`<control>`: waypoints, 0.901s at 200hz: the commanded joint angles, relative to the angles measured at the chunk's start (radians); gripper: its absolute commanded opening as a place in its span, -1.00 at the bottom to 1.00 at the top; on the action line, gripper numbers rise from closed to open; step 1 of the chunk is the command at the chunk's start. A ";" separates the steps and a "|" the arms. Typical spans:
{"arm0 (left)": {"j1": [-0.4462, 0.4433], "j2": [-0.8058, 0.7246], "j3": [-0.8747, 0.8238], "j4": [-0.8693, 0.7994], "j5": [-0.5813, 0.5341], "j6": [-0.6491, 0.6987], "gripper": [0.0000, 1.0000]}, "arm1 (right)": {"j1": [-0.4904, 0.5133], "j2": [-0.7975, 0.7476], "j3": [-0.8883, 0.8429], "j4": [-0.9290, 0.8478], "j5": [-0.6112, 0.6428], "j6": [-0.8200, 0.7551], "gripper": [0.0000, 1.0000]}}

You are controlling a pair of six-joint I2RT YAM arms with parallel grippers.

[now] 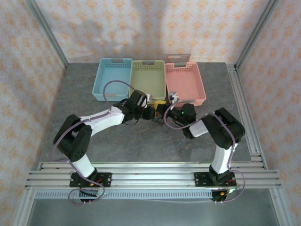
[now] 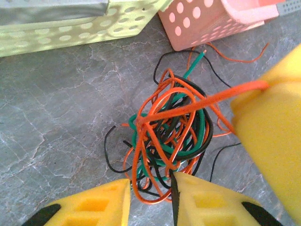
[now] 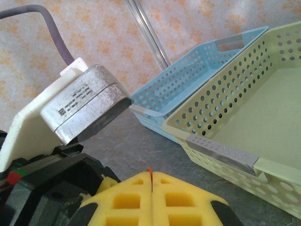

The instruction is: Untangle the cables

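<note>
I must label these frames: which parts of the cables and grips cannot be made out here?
- Top view: the cable tangle is too small; single strands cannot be separated.
- Left wrist view: overlapping strands hide the knots; whether the left gripper touches the loops between its fingers is unclear.
- Right wrist view: the shut right gripper hides the orange cable except a sliver.

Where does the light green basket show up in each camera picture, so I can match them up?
Top camera: the green basket sits at the back of the table, between the blue basket and the pink basket.
Left wrist camera: top left, its holed side wall.
Right wrist camera: right side, close up, looking into it.
Shared landmark: the grey table under it.
</note>
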 commanded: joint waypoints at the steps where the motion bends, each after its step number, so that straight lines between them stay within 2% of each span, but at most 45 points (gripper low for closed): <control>1: 0.008 -0.001 0.022 0.018 0.010 -0.012 -0.54 | 0.006 0.015 0.028 0.057 -0.016 0.009 -1.00; 28: 0.009 -0.005 0.016 0.022 0.008 -0.013 -0.68 | 0.007 0.016 0.027 0.056 -0.016 0.011 -1.00; 61: 0.010 -0.012 0.012 0.022 -0.004 -0.014 -1.00 | 0.006 0.015 0.025 0.057 -0.003 0.007 -1.00; 78: 0.010 -0.027 0.004 0.016 -0.028 -0.009 -1.00 | 0.006 0.009 0.015 0.057 0.033 -0.004 -1.00; 108: 0.010 -0.076 -0.021 0.003 -0.097 0.000 -1.00 | 0.006 -0.012 -0.020 0.056 0.178 -0.032 -1.00; 180: 0.050 -0.307 -0.150 0.011 -0.345 -0.032 -1.00 | 0.006 -0.074 -0.100 0.049 0.525 -0.111 -1.00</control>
